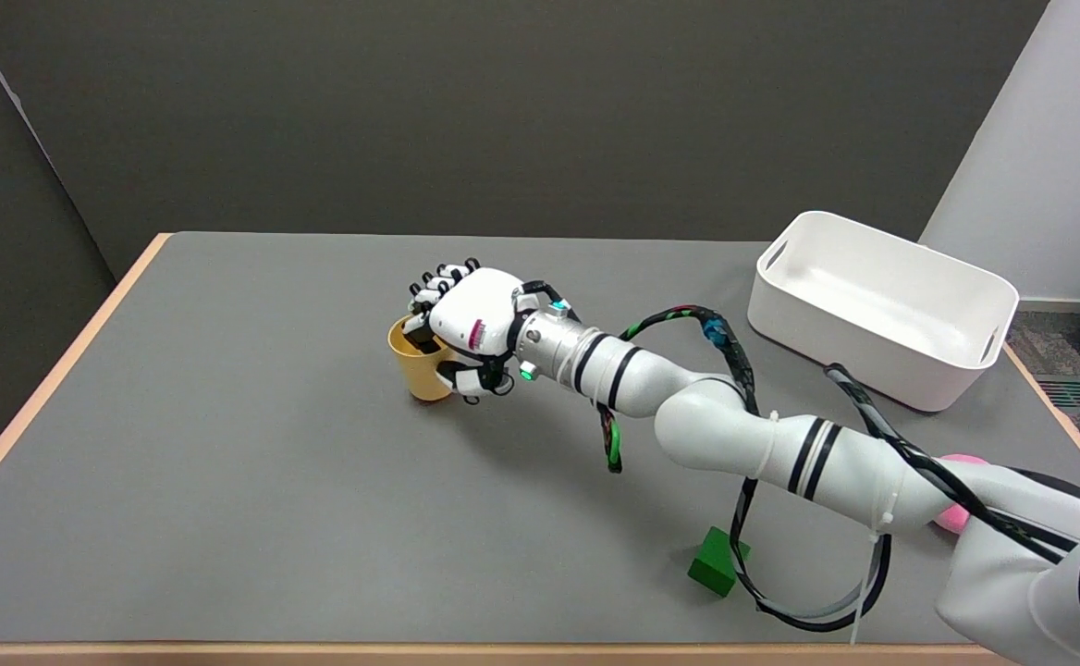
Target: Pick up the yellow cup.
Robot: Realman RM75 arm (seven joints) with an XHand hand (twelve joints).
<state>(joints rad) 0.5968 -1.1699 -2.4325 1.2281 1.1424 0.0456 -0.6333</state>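
The yellow cup (417,367) stands upright in the middle of the grey table (226,481), mouth up. My right hand (468,319) reaches in from the right and grips it. The thumb presses on the cup's near right wall and the other fingers curl over the far rim. The hand hides the cup's right side. I cannot tell whether the cup's base still touches the table.
A white bin (873,356) sits at the back right of the table. A green block (716,561) lies near the front edge under my arm's cable loop. A pink object (951,516) shows partly behind the forearm at the right.
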